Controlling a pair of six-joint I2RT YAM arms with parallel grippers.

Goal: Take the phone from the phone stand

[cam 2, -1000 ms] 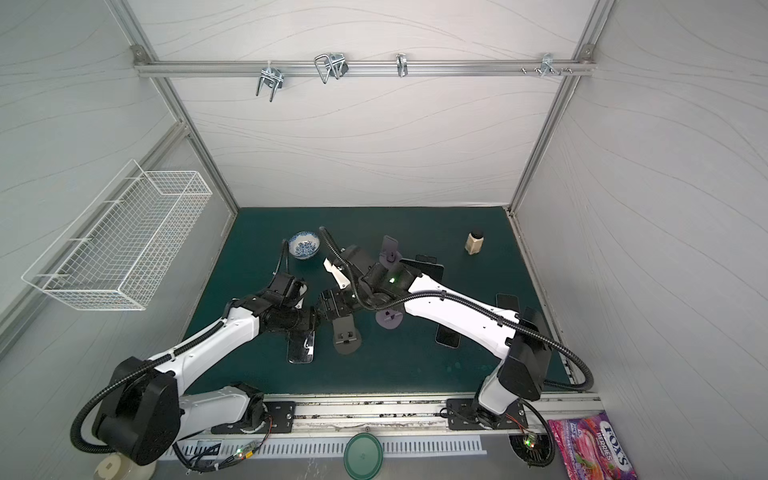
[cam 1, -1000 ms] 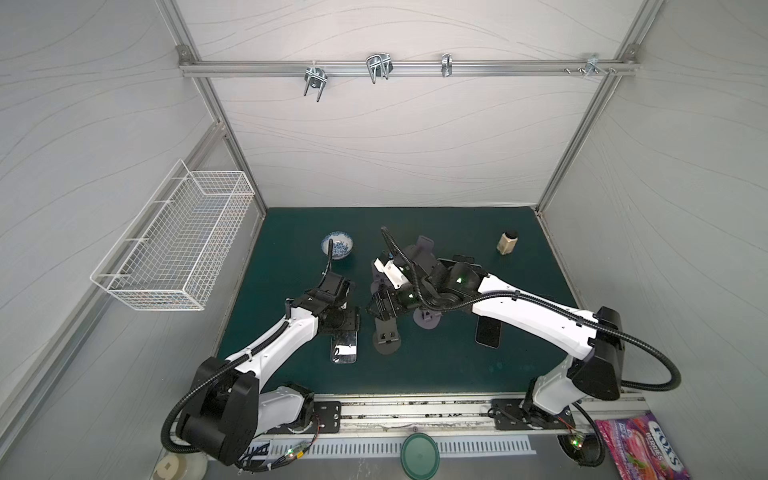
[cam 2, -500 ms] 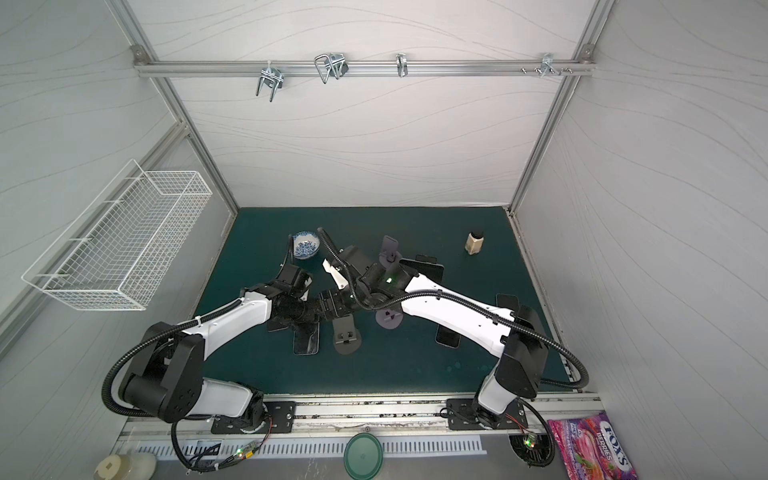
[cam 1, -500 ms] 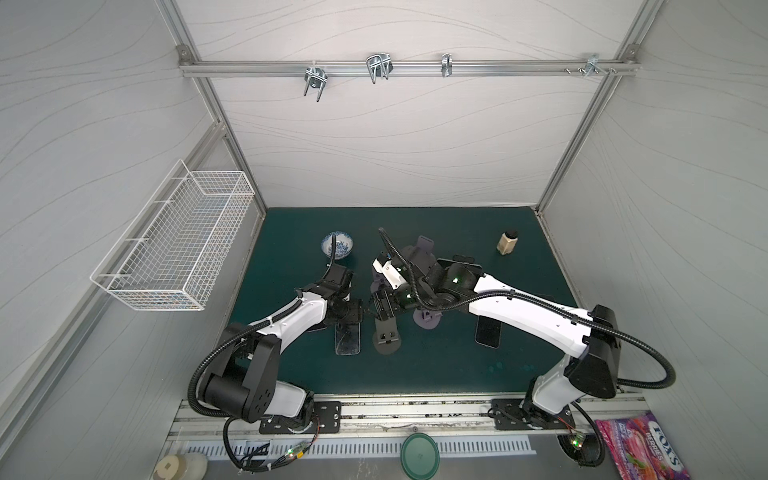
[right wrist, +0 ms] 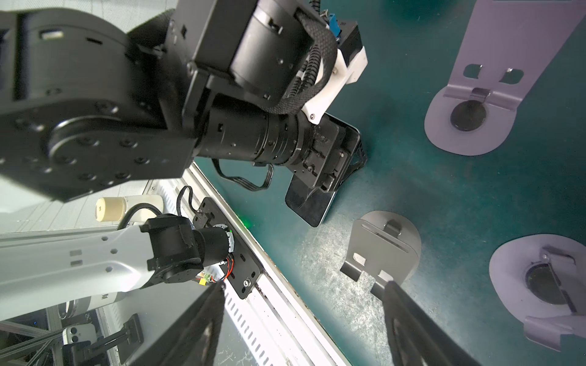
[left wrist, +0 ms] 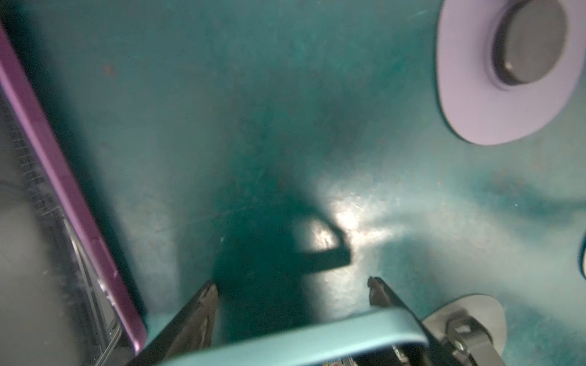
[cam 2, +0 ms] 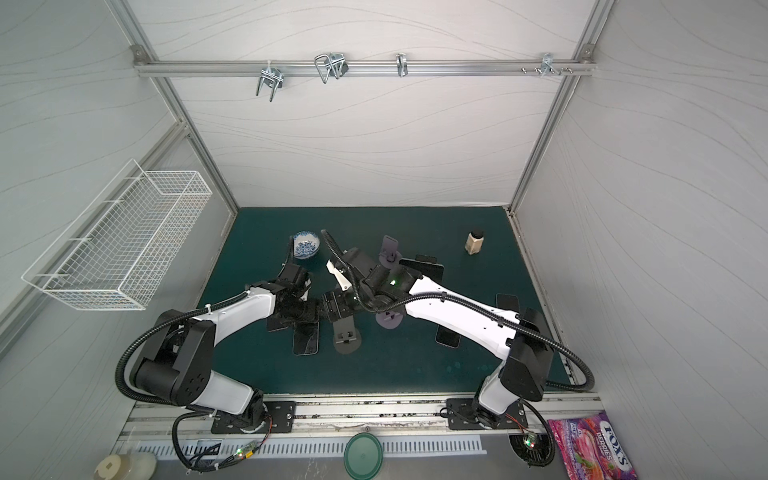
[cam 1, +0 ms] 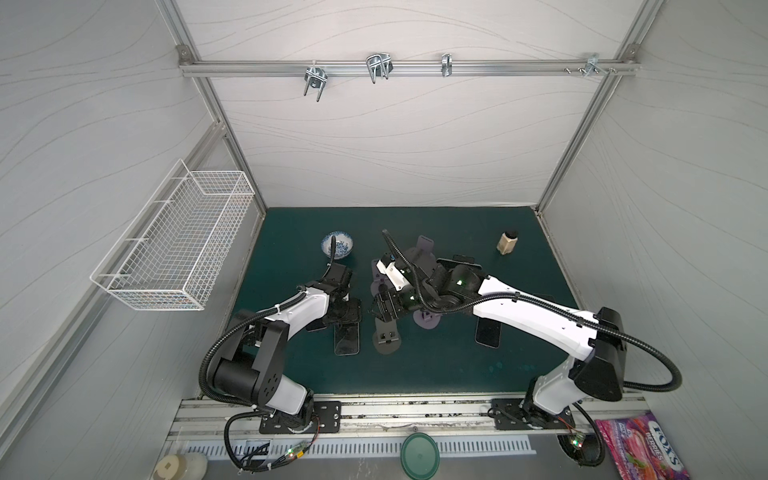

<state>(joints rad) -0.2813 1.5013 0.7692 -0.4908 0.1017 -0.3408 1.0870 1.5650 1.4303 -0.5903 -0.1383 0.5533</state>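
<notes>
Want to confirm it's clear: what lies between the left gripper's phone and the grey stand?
Only bare mat. The phone and grey stand sit apart. This shows in the right wrist view and both top views.

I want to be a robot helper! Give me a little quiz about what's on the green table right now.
1. True or false: the dark grey metal phone stand holds no phone.
2. What is the left gripper gripping? A) a red apple B) the flat black-screened phone C) a spoon
3. Fill in: the small beige bottle has a ___ cap.
Key: 1 true; 2 B; 3 black.
</notes>
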